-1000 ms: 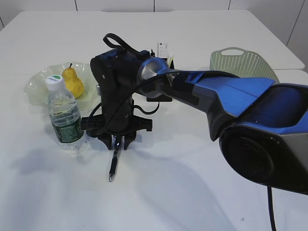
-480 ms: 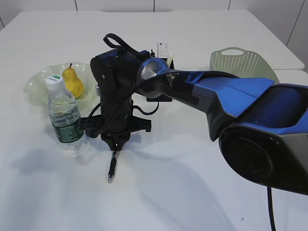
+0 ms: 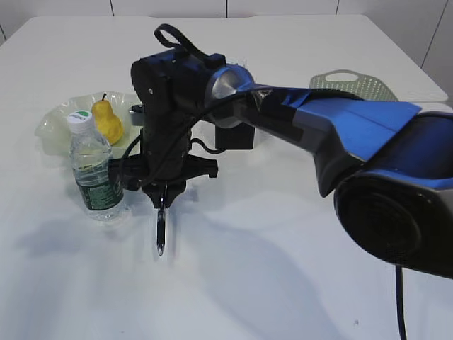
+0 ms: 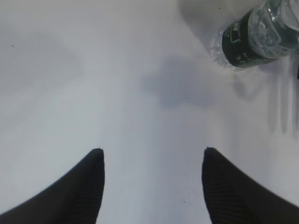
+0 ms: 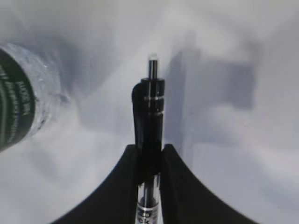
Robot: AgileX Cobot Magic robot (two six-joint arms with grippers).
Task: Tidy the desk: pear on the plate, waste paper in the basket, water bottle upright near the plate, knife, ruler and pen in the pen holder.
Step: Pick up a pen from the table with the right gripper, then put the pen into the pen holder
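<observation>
My right gripper [image 3: 163,200] [image 5: 149,148] is shut on a black pen [image 3: 161,228] [image 5: 150,114], which is held roughly level just above the desk [image 3: 269,269]. To its left the water bottle [image 3: 93,170] [image 5: 18,98] [image 4: 252,35] stands upright in front of the plate [image 3: 56,124]. The yellow pear [image 3: 107,119] lies on the plate. My left gripper [image 4: 152,151] is open over bare desk, empty. The pen holder [image 3: 237,138] is mostly hidden behind the right arm. The basket [image 3: 350,81] sits at the back right. Knife, ruler and waste paper are out of view.
The right arm [image 3: 318,134] reaches across the middle of the desk from the right and hides what lies behind it. The desk's far edge [image 3: 212,18] runs along the wall.
My right gripper shut on the pen and lifted it. The pen's rear end rose off the desk, and the arm moved up and slightly left.
</observation>
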